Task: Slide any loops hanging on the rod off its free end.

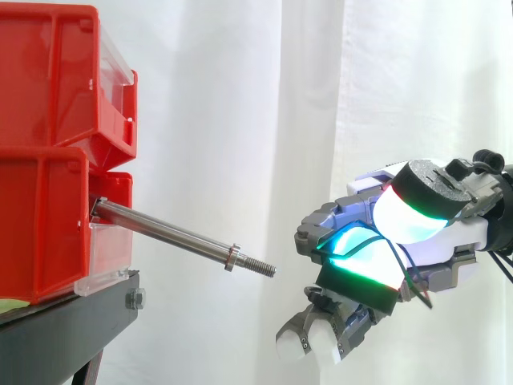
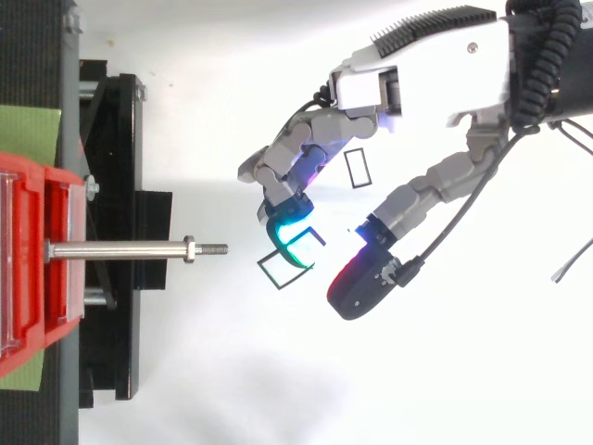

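A steel rod (image 1: pixel 168 233) juts from the lower of two stacked red bins (image 1: pixel 48 160), sloping down to its threaded free end. The bins stand on a black surface (image 1: pixel 72 325) under the rod's root, with a white curtain (image 1: pixel 240 120) behind. Just beyond the rod's tip, apart from it, the robot hand (image 2: pixel 417 74) hangs wide, fingers loosely bent and clear of the thumb, gripping nothing.

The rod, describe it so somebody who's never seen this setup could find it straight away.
Start at the stacked red bins on the black stand at the left of the side view. From the lower bin's front a bare steel rod pokes out toward the robot hand. A nut near its threaded free end sets it apart.
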